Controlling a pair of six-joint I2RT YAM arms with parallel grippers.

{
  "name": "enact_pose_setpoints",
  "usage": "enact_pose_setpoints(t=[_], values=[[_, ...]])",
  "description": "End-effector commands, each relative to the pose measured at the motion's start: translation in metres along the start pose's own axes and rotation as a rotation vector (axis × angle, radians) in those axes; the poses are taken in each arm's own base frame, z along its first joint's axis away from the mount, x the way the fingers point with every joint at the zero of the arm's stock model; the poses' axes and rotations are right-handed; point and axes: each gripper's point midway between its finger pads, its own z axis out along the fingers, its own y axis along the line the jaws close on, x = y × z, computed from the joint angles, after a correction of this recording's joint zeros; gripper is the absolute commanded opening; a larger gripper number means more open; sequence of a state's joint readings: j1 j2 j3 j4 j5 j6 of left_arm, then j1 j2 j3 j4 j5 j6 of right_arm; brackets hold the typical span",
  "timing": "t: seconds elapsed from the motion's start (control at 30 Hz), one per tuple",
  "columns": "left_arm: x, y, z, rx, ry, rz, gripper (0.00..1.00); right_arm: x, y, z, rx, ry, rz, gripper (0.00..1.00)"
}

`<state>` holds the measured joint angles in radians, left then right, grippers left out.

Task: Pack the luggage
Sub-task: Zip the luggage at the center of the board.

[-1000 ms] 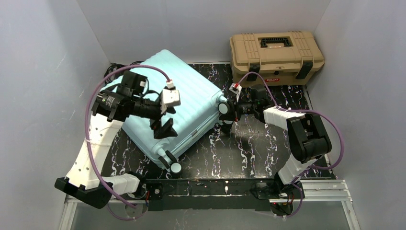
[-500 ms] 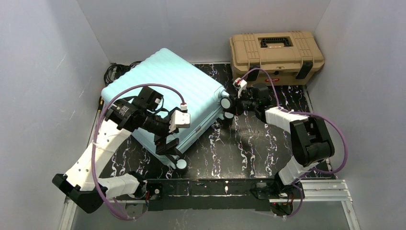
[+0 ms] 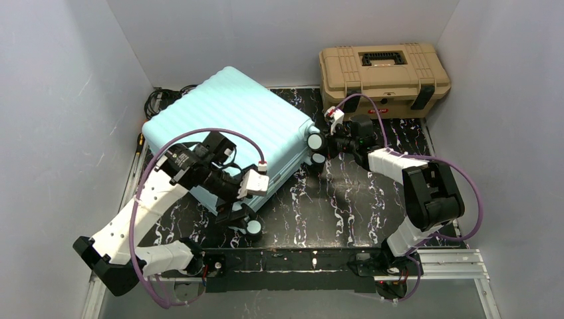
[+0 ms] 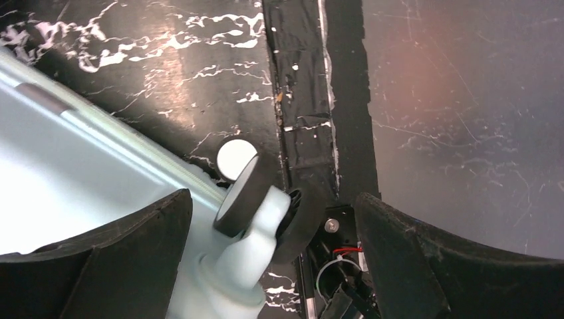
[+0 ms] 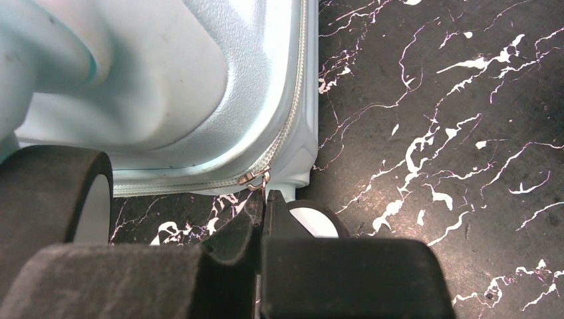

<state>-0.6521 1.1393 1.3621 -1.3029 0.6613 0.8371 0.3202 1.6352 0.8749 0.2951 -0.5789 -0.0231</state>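
1. Pale grey walls close in a black tabletop veined with white.
2. The luggage is a pale mint-blue hard-shell suitcase with a ribbed shell. It lies flat and closed on the left half of the tabletop, turned diagonally, with one side toward the far-left corner.
3. Its wheels are black with white hubs. Two wheels sit at the corner nearest the front edge, and two more are at the corner facing the tabletop's middle.
4. A silvery zipper runs round the shell's rim.
5. The left gripper is spread wide on either side of the near-corner wheels, its fingers clear of them and holding nothing.
6. The right gripper is fully closed at the middle-facing corner. Its tips meet right at the zipper pull; whether the pull is pinched cannot be told.
7. A tan toolbox stands at the far-right corner, well apart from the luggage.
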Motion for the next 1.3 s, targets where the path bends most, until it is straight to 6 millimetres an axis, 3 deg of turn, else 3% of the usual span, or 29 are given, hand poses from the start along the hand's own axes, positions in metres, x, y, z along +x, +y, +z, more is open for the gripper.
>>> enact_pose_setpoints(t=[0.0,0.23,0.4,0.6,0.8,0.87,0.93,0.97,1.1,1.27], values=[[0.048,-0.016,0.007,0.065,0.196,-0.037,0.91,0.010,-0.083,-0.027,0.338,0.017,0.017,0.01],[0.078,-0.019,0.010,0.074,0.333,-0.065,0.86,0.012,-0.087,-0.027,0.334,0.022,0.007,0.01],[0.104,-0.036,-0.001,0.110,0.447,-0.102,0.78,0.009,-0.097,-0.028,0.354,0.029,-0.106,0.01],[0.127,-0.065,-0.010,0.182,0.518,-0.142,0.64,-0.014,-0.099,-0.018,0.305,-0.023,-0.229,0.01],[0.143,-0.088,-0.016,0.228,0.541,-0.153,0.40,-0.025,-0.108,0.007,0.200,0.047,-0.297,0.01],[0.150,-0.091,-0.016,0.221,0.552,-0.153,0.27,-0.031,-0.115,0.011,0.201,0.061,-0.321,0.01],[0.158,-0.092,-0.018,0.203,0.567,-0.143,0.01,-0.041,-0.121,0.013,0.214,0.056,-0.348,0.01],[0.159,-0.092,-0.019,0.186,0.564,-0.130,0.00,-0.048,-0.122,0.013,0.216,0.048,-0.366,0.01],[0.163,-0.088,-0.026,0.111,0.565,-0.076,0.00,-0.069,-0.105,0.011,0.138,0.008,-0.430,0.01],[0.170,-0.087,-0.032,0.052,0.573,-0.049,0.00,-0.073,-0.072,-0.004,0.042,-0.025,-0.513,0.01]])
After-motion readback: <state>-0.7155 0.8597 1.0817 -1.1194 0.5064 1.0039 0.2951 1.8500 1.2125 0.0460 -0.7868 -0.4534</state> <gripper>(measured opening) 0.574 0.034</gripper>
